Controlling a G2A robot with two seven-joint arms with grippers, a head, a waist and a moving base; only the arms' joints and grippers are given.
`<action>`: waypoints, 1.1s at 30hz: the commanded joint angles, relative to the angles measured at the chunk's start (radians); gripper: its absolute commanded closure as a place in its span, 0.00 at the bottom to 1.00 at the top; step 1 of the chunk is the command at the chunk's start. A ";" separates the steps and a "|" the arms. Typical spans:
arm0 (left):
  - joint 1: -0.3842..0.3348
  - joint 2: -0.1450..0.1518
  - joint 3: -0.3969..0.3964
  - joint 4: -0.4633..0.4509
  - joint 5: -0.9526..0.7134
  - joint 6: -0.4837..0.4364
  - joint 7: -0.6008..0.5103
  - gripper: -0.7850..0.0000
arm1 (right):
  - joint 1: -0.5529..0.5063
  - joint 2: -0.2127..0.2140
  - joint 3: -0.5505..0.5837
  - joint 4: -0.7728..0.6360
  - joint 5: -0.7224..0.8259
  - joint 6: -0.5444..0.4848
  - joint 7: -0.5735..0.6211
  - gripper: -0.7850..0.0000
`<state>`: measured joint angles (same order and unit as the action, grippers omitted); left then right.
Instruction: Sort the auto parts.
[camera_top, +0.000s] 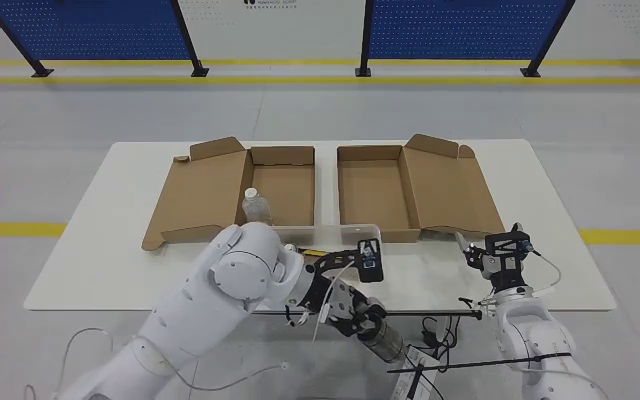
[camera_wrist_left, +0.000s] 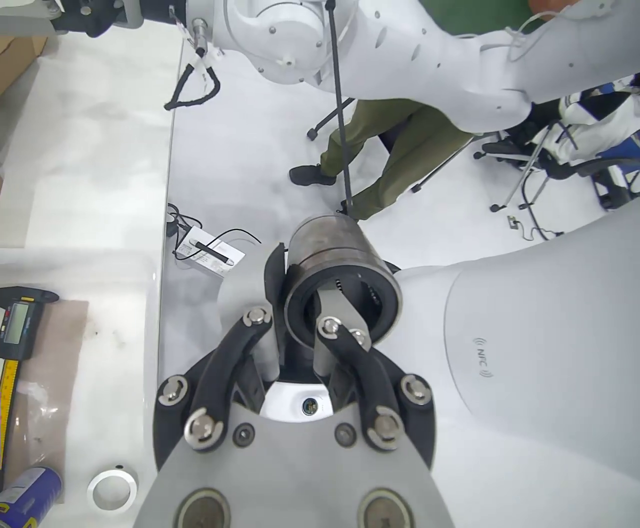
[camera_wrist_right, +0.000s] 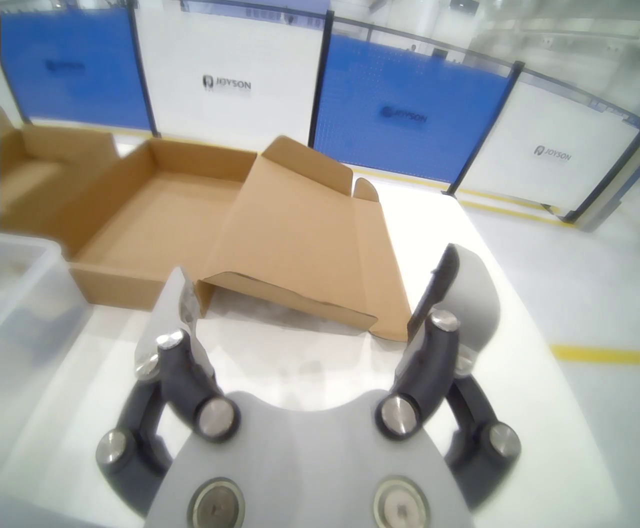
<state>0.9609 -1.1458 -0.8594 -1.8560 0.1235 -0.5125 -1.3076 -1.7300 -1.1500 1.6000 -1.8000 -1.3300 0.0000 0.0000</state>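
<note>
- The metal sleeve (camera_wrist_left: 330, 245) clamped in my left gripper (camera_wrist_left: 302, 295) reads dark grey steel to me, with a black end ring.
- Ahead of my right gripper (camera_wrist_right: 315, 300) jaws, I see a plain brown cardboard box (camera_wrist_right: 190, 210) on the white table (camera_wrist_right: 435, 235).
- Off to the side of the left jaws I see a silver ring (camera_wrist_left: 112, 491), a blue can (camera_wrist_left: 30, 492) and a black caliper (camera_wrist_left: 20, 320).

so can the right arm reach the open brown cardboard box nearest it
Probably yes: the right gripper is open and empty, with only white table between it and that cardboard box.
</note>
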 joint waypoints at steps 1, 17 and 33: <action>-0.004 0.004 0.000 0.004 -0.002 -0.003 0.003 1.00 | 0.000 0.000 0.000 0.000 0.000 0.000 0.000 0.00; -0.026 0.019 0.018 0.017 0.013 0.003 0.011 1.00 | 0.000 0.000 0.000 0.000 0.000 0.000 0.000 0.00; -0.050 0.030 0.012 0.037 0.115 0.082 0.054 1.00 | 0.000 0.000 0.000 0.000 0.000 0.000 0.000 0.00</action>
<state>0.9157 -1.1160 -0.8472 -1.8197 0.2282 -0.4348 -1.2523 -1.7300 -1.1500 1.6000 -1.8000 -1.3300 0.0000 0.0000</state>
